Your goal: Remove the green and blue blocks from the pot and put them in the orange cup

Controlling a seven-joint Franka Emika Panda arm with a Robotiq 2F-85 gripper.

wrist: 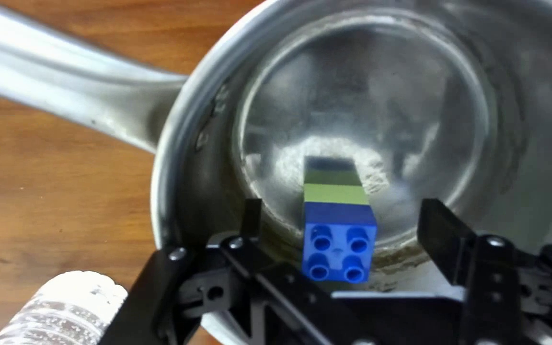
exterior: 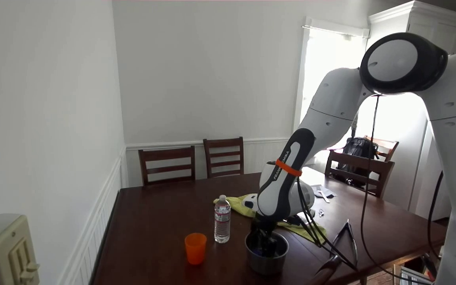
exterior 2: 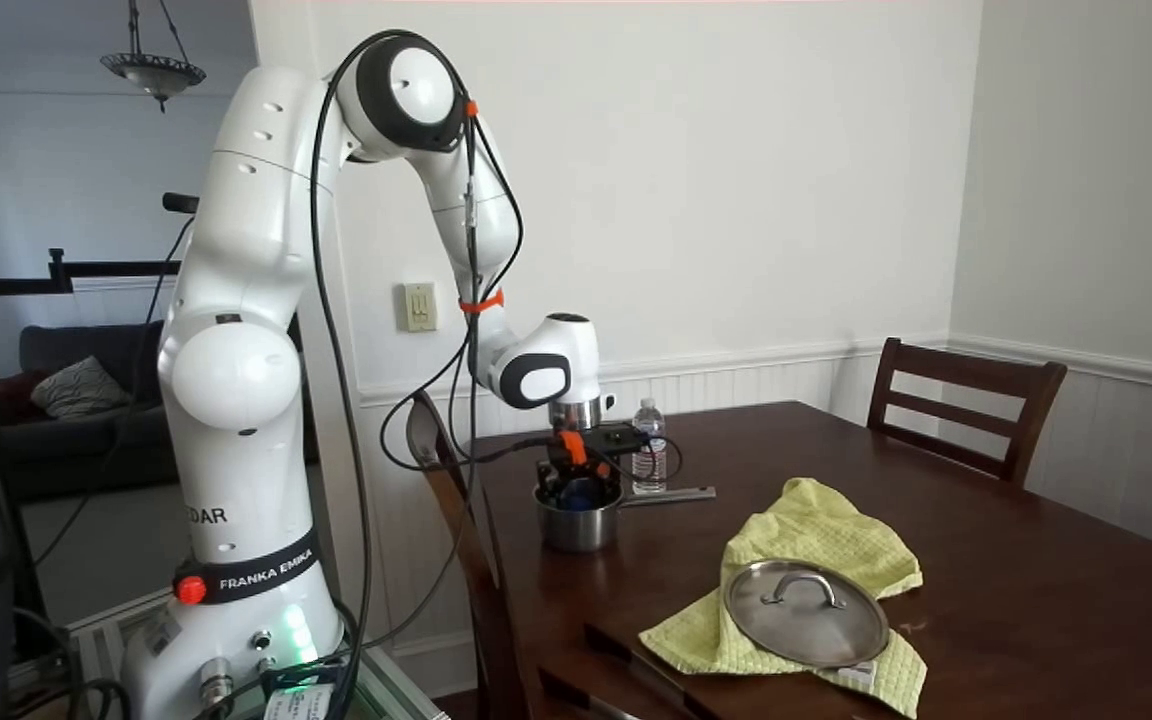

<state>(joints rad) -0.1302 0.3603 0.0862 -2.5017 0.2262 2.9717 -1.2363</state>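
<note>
The silver pot (exterior: 265, 264) stands on the table, also in an exterior view (exterior 2: 576, 530) and the wrist view (wrist: 381, 86). Inside it, a blue block (wrist: 338, 249) sits on top of a green block (wrist: 336, 193). A bit of the blue block shows in an exterior view (exterior 2: 584, 493). My gripper (wrist: 340, 208) is open and points down into the pot, with one finger on each side of the stack and a gap to both. It also shows in both exterior views (exterior: 265, 247) (exterior 2: 576, 485). The orange cup (exterior: 195, 248) stands upright beside the pot.
A clear water bottle (exterior: 222, 221) stands between cup and pot, close to the pot handle (exterior 2: 671, 496). A shiny lid (exterior 2: 786, 630) lies on a yellow-green towel (exterior 2: 816, 520). A dark V-shaped object (exterior: 344, 233) lies near the table edge. A wall runs along the table.
</note>
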